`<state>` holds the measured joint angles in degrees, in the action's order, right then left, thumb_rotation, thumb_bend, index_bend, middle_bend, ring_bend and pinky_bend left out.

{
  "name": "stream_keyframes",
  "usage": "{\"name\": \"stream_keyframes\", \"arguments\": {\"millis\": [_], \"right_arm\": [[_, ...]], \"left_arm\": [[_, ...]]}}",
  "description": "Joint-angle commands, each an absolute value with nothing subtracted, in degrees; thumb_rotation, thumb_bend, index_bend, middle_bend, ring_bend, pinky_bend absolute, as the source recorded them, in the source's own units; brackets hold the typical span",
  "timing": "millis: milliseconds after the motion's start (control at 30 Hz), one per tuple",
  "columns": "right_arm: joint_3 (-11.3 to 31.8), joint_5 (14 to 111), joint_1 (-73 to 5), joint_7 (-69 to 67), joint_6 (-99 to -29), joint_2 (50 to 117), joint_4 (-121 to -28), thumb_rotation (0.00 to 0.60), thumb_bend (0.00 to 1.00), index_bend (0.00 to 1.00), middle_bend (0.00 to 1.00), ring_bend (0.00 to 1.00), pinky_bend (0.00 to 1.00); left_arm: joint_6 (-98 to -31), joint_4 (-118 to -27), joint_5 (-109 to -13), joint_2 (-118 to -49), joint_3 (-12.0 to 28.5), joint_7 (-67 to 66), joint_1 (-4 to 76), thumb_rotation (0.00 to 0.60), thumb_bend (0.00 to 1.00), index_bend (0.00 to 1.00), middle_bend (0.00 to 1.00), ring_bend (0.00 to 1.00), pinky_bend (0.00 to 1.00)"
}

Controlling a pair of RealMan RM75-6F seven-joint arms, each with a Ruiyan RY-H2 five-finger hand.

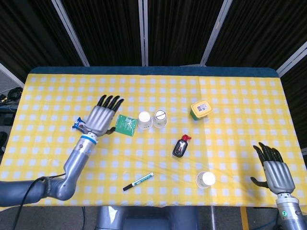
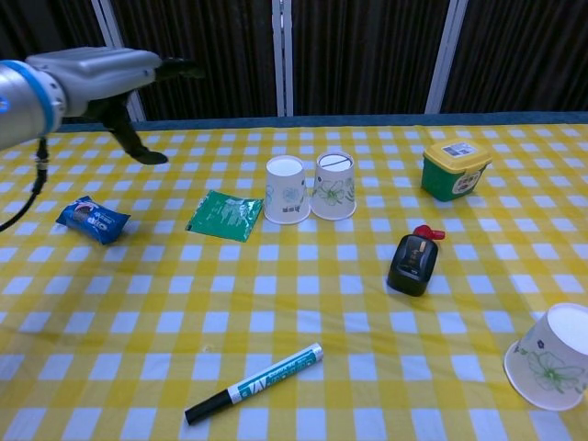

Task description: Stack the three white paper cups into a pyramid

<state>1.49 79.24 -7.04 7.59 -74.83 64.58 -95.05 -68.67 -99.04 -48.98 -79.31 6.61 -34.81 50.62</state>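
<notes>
White paper cups stand upside down on the yellow checked tablecloth in the head view: two touching at mid-table, left cup and right cup, and a third cup well apart near the front edge, while the left hand hovers with fingers spread, holding nothing, and the right hand is likewise spread and empty. From the chest view the pair, left cup and right cup, show a blue print and a green one (bases up), a lidded green tub sits to their right, and the third cup stands on its rim.
</notes>
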Motion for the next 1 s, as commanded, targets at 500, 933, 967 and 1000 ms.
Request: {"name": "stream_keyframes", "arguments": {"millis": [500, 933, 967, 1000], "right_arm": [[-3.4, 88.6, -6.4, 12.1, -76.1, 59.9, -105.8, 0.6, 0.06, 0.13, 0.0, 0.0, 0.0], [-5.0, 86.9, -9.9, 23.5, -67.4, 60.4, -114.7, 0.6, 0.12, 0.21, 0.0, 0.0, 0.0], [-4.8, 86.2, -10.2, 24.2, -66.8, 60.9, -114.7, 0.6, 0.11, 0.21, 0.0, 0.0, 0.0], [-4.7, 85.5, -10.4, 24.9, -66.2, 61.4, -114.7, 0.6, 0.11, 0.21, 0.0, 0.0, 0.0]], "left_arm": [[-90.7, -108.0, -77.0, -65.1, -9.1, -22.8, 25.1, 0.6, 0.26, 0.0, 0.0, 0.0, 0.0], [-88.5, -108.4, -81.1, -63.4, -7.2, -21.2, 22.4, 0.6, 0.26, 0.0, 0.0, 0.0, 0.0], [-88.2, -108.4, -81.2, -63.4, -7.0, -21.2, 22.3, 0.6, 0.26, 0.0, 0.0, 0.0, 0.0], [-87.9, -108.3, -81.4, -63.3, -6.8, -21.2, 22.1, 0.6, 0.26, 0.0, 0.0, 0.0, 0.0]]}}
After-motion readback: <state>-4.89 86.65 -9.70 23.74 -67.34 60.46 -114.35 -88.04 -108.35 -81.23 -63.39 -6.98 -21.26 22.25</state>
